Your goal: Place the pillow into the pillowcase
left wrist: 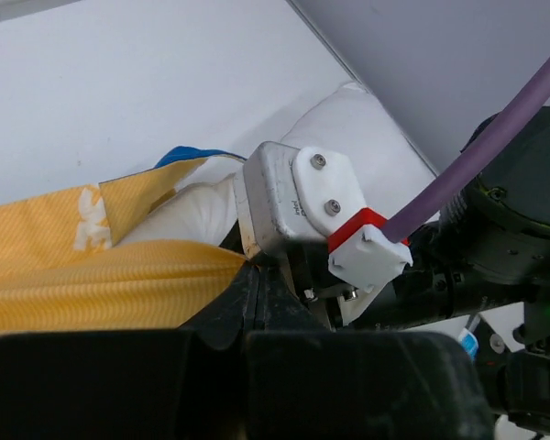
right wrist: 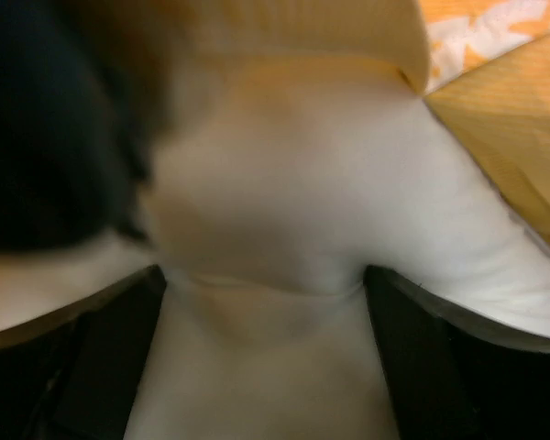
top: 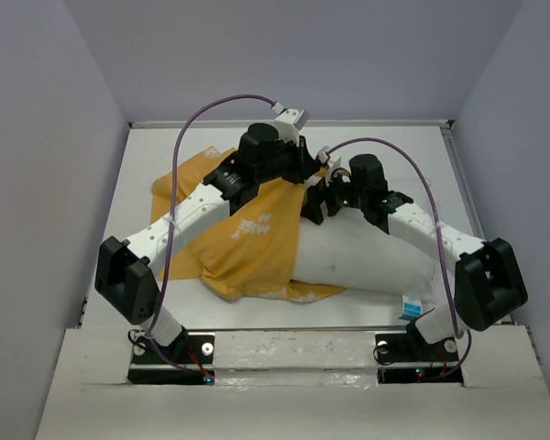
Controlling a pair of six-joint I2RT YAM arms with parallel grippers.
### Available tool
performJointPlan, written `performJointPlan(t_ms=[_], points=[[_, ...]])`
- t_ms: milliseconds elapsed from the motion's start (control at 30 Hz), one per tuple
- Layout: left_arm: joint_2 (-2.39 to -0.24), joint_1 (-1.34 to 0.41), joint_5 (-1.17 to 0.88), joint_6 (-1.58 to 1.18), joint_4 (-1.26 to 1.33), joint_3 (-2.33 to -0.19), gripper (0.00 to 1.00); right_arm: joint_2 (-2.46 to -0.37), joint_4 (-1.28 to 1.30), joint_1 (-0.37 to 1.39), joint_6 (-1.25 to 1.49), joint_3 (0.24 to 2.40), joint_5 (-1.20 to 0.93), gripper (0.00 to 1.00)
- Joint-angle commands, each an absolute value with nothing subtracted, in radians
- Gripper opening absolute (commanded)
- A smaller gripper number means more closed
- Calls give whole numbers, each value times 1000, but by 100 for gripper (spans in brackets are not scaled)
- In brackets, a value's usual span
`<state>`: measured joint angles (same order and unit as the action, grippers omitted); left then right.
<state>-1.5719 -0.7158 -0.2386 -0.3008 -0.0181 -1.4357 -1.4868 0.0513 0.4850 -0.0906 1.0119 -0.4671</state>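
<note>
The white pillow (top: 367, 257) lies across the table's middle and right, its blue-and-white tag (top: 410, 307) at the near right corner. The orange-yellow pillowcase (top: 247, 243) covers the pillow's left end. My left gripper (top: 302, 179) is at the case's far opening edge. In the left wrist view it (left wrist: 255, 270) is shut on the yellow pillowcase (left wrist: 92, 275) hem, with the pillow (left wrist: 357, 124) beyond and a blue sliver of the case's other face (left wrist: 188, 156) showing. My right gripper (top: 313, 203) is just beside it. Its jaws (right wrist: 264, 284) stand wide apart, pressed into the pillow (right wrist: 284, 183) under the pillowcase (right wrist: 513, 137) lip.
The white table (top: 147, 165) is boxed in by grey walls on the left, back and right. Purple cables (top: 229, 101) arc over both arms. The right arm's silver wrist camera housing (left wrist: 298, 197) sits very close to my left fingers.
</note>
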Motion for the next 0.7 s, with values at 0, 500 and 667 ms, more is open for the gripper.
performJointPlan(t_ms=[0, 500, 667], points=[[-1568, -741, -455, -420, 217, -1543, 0, -1511, -69, 529, -16, 1009, -857, 51], [-1367, -944, -492, -606, 440, -1293, 0, -1207, -997, 509, 894, 655, 234, 0], [-1450, -1064, -560, -623, 459, -1365, 0, -1373, -784, 535, 982, 792, 431, 0]])
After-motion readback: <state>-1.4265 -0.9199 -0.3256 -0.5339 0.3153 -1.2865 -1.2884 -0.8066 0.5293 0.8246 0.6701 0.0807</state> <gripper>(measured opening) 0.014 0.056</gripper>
